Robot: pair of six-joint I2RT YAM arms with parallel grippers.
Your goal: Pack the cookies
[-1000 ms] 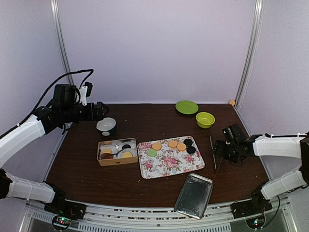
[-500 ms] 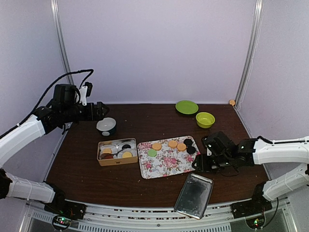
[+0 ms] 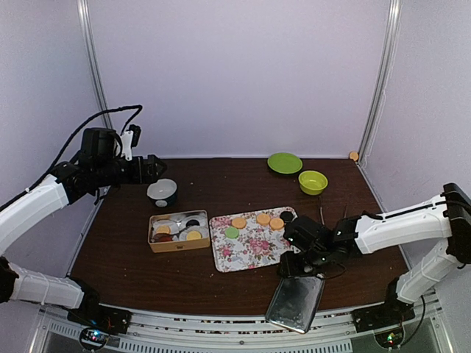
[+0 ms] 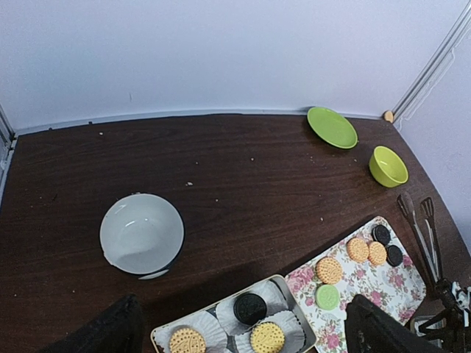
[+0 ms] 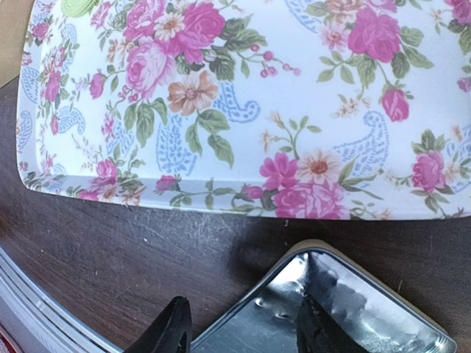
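The right fingers (image 5: pixel 171 327) have swung in from the surface's right edge. Now half-narrowed and holding nothing, they straddle the far corner of the metal lid (image 3: pixel 296 298), beside the floral tray (image 3: pixel 246 254). The cookies (image 3: pixel 257 218) lie along the tray's far edge, beyond those fingers. Other cookies sit in the box (image 3: pixel 179 247). The left fingers (image 4: pixel 110 332) stay wide apart over the far-left corner.

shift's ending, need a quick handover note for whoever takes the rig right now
Left gripper: open, empty, raised at the back left.
Right gripper: low over the metal lid, fingers straddling its rim; grip unclear.
Cookies: some already in the box, six on the floral tray.
Left to do: move those six into the box, then put the lid on.
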